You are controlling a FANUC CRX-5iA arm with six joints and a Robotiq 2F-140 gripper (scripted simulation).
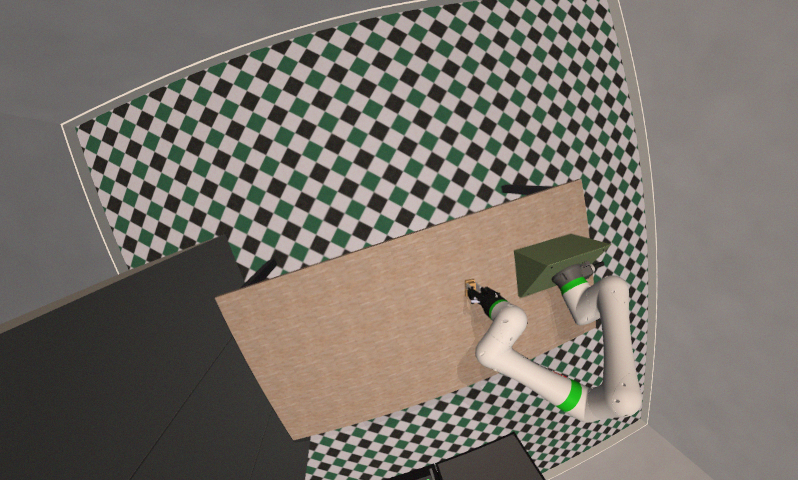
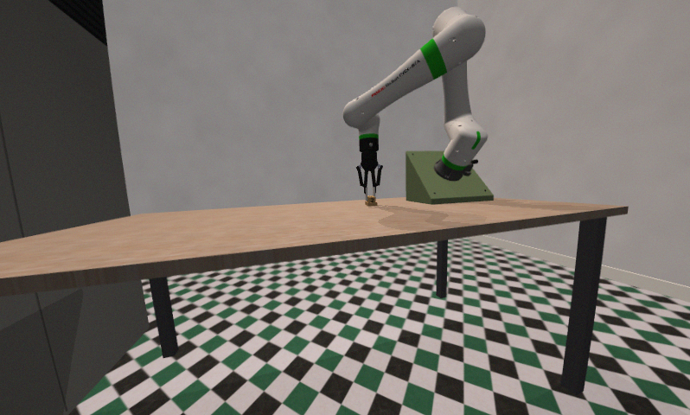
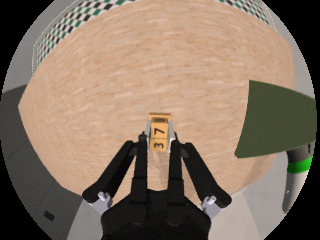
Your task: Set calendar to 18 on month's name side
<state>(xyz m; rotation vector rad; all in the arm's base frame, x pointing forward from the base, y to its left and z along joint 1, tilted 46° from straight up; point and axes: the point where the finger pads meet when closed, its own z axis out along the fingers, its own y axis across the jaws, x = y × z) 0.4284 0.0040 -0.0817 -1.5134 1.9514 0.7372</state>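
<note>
The small orange tray (image 1: 470,281) (image 2: 371,204) (image 3: 160,115) is on the table. In the wrist view an orange cube face with a dark 7 (image 3: 159,131) lies between the fingertips, the digit turned sideways. Next to it, nearer the palm, is a face with a sideways 3 (image 3: 158,145); I cannot tell whether it belongs to the same cube. A dark mark lies between the 7 and the tray's far edge, too small to read. My gripper (image 1: 473,291) (image 2: 371,197) (image 3: 159,126) points down, its pads against both sides of the 7 cube. The month's name cannot be read.
A green wedge-shaped mount (image 1: 531,273) (image 2: 420,180) (image 3: 272,120) carries the arm's base, to the right of the tray. The wooden table (image 1: 355,333) (image 2: 235,226) (image 3: 100,90) ends beside dark grey cabinets at the left in the top view.
</note>
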